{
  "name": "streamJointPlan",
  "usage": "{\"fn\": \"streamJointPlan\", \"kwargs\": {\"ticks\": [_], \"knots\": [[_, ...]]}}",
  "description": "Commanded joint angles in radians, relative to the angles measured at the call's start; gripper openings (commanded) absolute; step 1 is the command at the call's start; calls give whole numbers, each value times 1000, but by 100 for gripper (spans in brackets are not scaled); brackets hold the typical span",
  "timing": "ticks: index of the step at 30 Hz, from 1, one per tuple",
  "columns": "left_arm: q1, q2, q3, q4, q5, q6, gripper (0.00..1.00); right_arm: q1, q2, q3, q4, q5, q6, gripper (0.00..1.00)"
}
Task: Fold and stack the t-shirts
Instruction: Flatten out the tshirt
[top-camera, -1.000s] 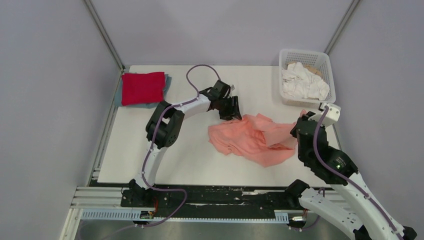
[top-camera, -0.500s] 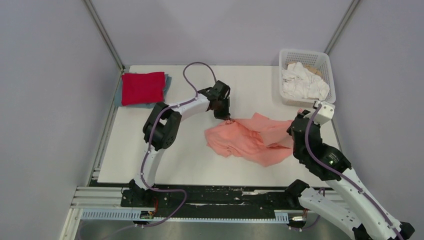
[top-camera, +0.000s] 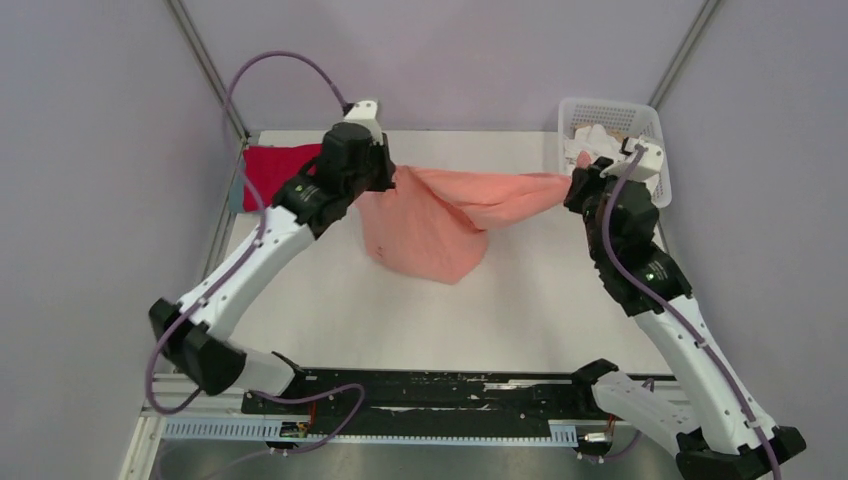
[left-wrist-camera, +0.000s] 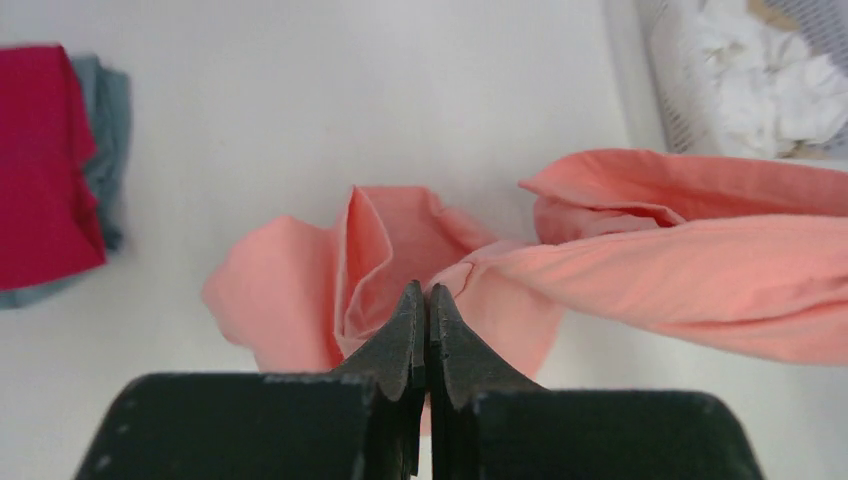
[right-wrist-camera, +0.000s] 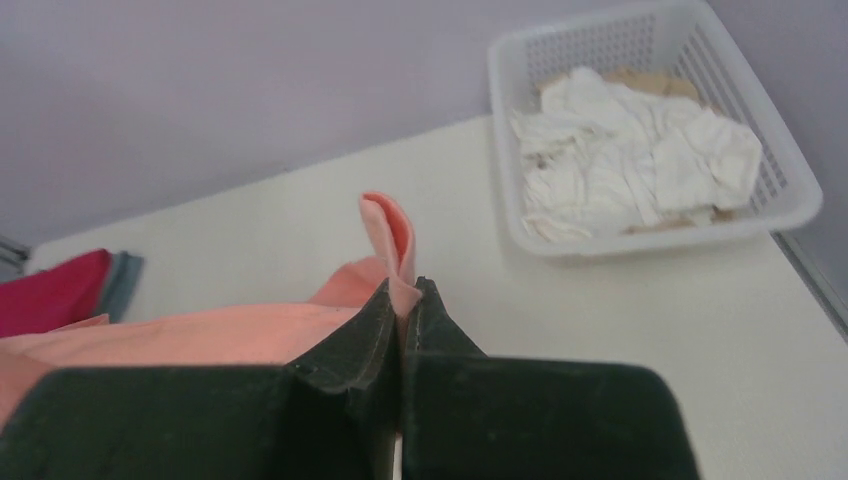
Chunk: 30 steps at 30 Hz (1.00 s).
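Both arms are raised over the far half of the table (top-camera: 400, 320). Left gripper (left-wrist-camera: 428, 295): fingers clenched on a fold of the salmon-pink shirt (top-camera: 440, 215). Right gripper (right-wrist-camera: 402, 290): fingers pinched tight on another edge of the same shirt, with a small loop of cloth standing up past the tips. The shirt is stretched between the two grippers, its top edge taut and its lower part hanging in a loose pouch; cannot tell whether the bottom touches the table. The red shirt (top-camera: 275, 165) lies folded on the grey-blue shirt (left-wrist-camera: 105, 110) at the far left corner. The white basket (top-camera: 610, 102) holding white cloth (right-wrist-camera: 640, 150) sits at the far right corner, just behind the right gripper
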Motion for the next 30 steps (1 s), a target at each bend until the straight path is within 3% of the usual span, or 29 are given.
{"fn": "streamJointPlan", "kwargs": {"ticks": [1, 10, 14, 18, 24, 28, 30], "knots": [[-12, -272, -48, 56, -63, 137, 0, -3, -78, 173, 171, -182, -143, 0], [-45, -640, 48, -14, 65, 229, 0, -2, -193, 378, 138, -585, -128, 0], [-46, -729, 113, -37, 120, 239, 0, -1, -244, 433, 116, -686, -95, 0], [-45, -721, 223, -77, 166, 259, 0, -2, -256, 468, 93, -761, -71, 0], [-46, -579, 432, -101, 176, 336, 0, -1, -212, 498, 59, -621, -81, 0], [-43, -424, 428, -36, 8, 428, 0, -3, -143, 448, 35, -376, -100, 0], [9, -324, 397, -12, -52, 437, 0, -2, -82, 412, 21, -270, -108, 0]]}}
